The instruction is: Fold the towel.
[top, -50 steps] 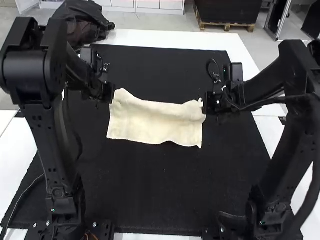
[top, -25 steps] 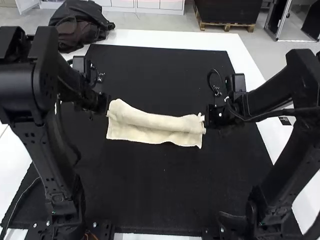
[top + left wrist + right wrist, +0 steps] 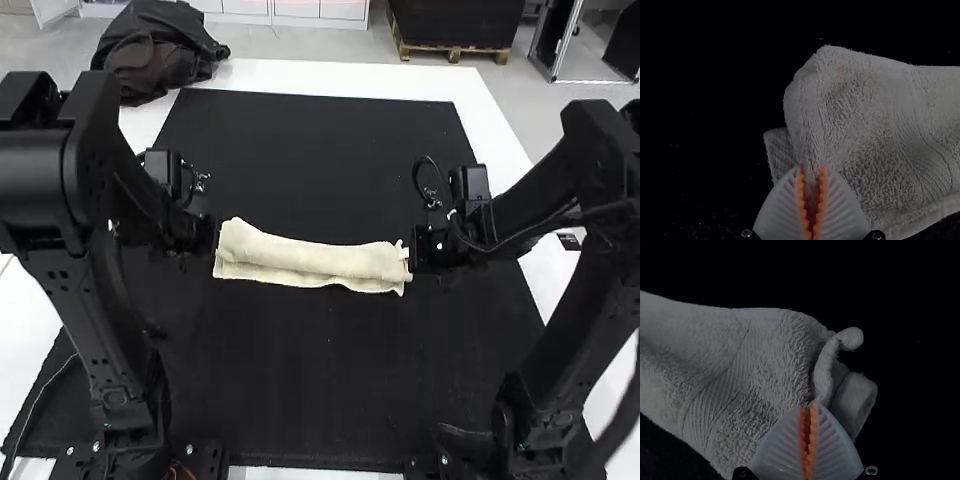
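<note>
My left gripper (image 3: 215, 238) is at the left end of the cream towel (image 3: 315, 258), and my right gripper (image 3: 410, 252) is at its right end. The towel lies as a narrow folded strip across the mat, a thin lower layer showing along its near edge. In the left wrist view, my left gripper (image 3: 811, 170) has its ribbed fingers closed on a pinch of the towel's end (image 3: 860, 120). The right wrist view has my right gripper (image 3: 808, 407) shut on the other end of the towel (image 3: 765, 360), beside a small curled loop.
A black mat (image 3: 320, 390) covers most of the white table (image 3: 340, 77). A dark bag (image 3: 160, 50) sits at the back left edge. Both arms stand at the near side, their forearms flanking the towel.
Both grippers have moved toward the near side of the table, still at the towel's ends. The towel's upper part has come down over the lower part, so the cloth now looks much narrower.
</note>
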You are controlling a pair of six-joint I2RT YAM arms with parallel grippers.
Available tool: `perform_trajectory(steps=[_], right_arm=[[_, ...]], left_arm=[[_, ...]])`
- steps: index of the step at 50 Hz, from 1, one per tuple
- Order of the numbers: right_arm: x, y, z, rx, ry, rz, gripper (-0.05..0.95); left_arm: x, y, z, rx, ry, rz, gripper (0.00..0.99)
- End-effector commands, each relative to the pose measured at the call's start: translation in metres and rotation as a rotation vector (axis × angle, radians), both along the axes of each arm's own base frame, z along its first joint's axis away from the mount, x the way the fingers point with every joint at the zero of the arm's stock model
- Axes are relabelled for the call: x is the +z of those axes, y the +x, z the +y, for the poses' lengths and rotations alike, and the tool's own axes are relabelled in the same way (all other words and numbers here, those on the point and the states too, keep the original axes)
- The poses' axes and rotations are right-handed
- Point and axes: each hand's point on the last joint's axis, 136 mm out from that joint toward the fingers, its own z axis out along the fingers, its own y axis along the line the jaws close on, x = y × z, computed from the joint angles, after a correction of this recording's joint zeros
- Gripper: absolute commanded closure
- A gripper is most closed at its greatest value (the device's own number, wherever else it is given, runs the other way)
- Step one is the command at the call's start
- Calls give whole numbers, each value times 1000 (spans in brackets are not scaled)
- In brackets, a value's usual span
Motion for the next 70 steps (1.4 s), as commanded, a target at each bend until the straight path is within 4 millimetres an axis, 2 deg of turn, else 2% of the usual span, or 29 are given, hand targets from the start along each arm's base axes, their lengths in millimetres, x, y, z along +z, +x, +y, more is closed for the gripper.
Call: perform_trajectory(steps=[1,6,8,11,14,17,19,22,24,28,33,40,43,54,65,70], right_arm=[[-15,0,-12,-28,-51,17,884],[-26,0,-16,-38,-71,37,766],[-29,-1,-16,-33,-78,41,721],[-32,-2,-17,-21,-94,41,710],[-33,-1,-20,-32,-103,42,610],[-32,1,-24,-46,-106,37,508],[-32,2,-29,-60,-104,39,428],[-31,4,-35,-78,-103,38,361],[-31,6,-40,-90,-101,37,307],[-30,7,-47,-109,-95,37,261],[-28,7,-47,-103,-85,34,156],[-26,9,-46,-100,-83,27,125],[-26,9,-44,-96,-78,28,67],[-17,17,-30,-67,-66,3,57],[-7,24,-15,-44,-49,-18,57],[-8,24,-11,-37,-49,-18,57]], left_arm=[[-7,-4,7,23,21,-3,969],[-14,-6,7,25,24,5,962],[-16,-7,8,25,26,8,913],[-17,-7,8,27,24,12,716],[-18,-8,9,29,24,17,539],[-18,-9,10,32,23,18,411],[-19,-9,11,35,24,21,256],[-20,-11,15,45,24,24,30],[-20,-11,18,53,25,24,18],[-20,-11,26,75,25,21,18],[-17,-10,35,98,23,10,21],[-13,-8,42,116,19,-11,23],[-11,-7,45,121,17,-22,23],[-6,-5,46,122,5,-34,23],[18,2,48,126,-7,-105,25],[22,2,47,127,-10,-114,25]])
